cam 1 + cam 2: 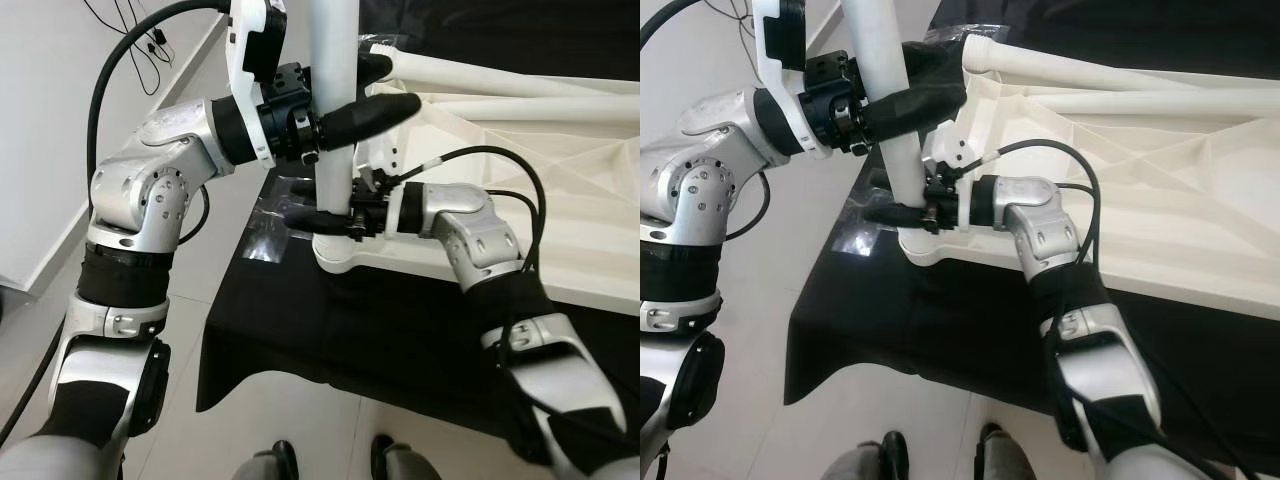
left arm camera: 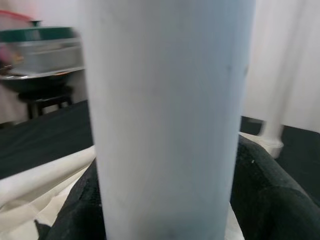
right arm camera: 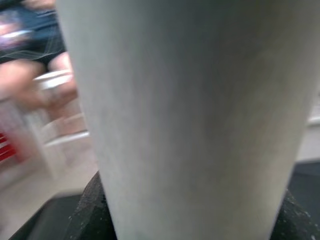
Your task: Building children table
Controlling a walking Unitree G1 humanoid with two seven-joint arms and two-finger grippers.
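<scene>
A white table leg (image 1: 335, 120) stands upright in the near left corner socket (image 1: 345, 255) of the upturned white table top (image 1: 540, 150). My left gripper (image 1: 350, 112) is shut on the leg partway up, its black fingers (image 1: 375, 112) wrapped round it. My right gripper (image 1: 322, 212) is shut on the same leg just above the socket. Up close, the leg (image 2: 165, 120) runs between dark finger pads (image 2: 265, 200) in the left wrist view. In the right wrist view the leg (image 3: 190, 120) sits between the pads too.
The table top lies upside down on a black cloth (image 1: 330, 340) over a low surface. Other white legs (image 1: 480, 70) lie across the top's far side. Black cables (image 1: 140, 40) trail over the pale floor on the left. A seated person (image 3: 30, 45) is blurred beyond.
</scene>
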